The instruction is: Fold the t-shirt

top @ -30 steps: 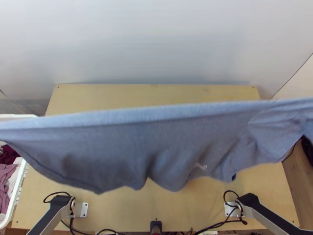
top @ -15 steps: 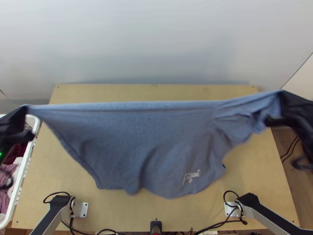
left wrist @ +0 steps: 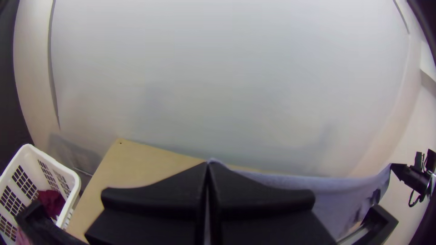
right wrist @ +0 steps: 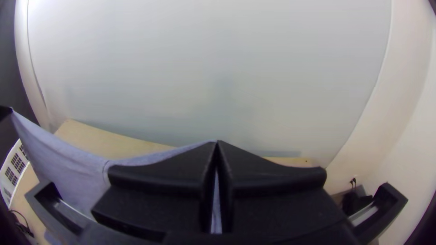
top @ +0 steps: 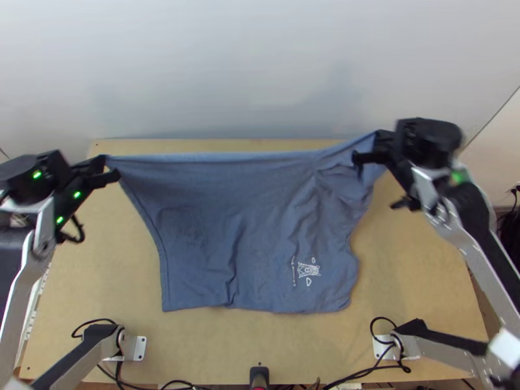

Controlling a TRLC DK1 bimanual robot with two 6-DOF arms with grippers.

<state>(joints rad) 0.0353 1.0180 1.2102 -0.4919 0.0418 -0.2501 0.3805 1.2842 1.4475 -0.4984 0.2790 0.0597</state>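
Blue cloth t-shirt point(top: 253, 221) spread, folding undone — black two-fingered left gripper point(left wrist: 208, 165) and right gripper point(right wrist: 217, 143) clamped on its far edge.

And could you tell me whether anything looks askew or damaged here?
I see no damage, but the shirt looks uneven: rumpled toward the right gripper, smoother toward the left gripper.

White basket point(left wrist: 76, 187) with dark red cloth point(left wrist: 51, 203) inside, left of wooden table point(top: 422, 286); pale wall point(top: 260, 65) beyond far edge, dark object point(right wrist: 350, 203) at right, small black object point(top: 259, 374) mid near edge.
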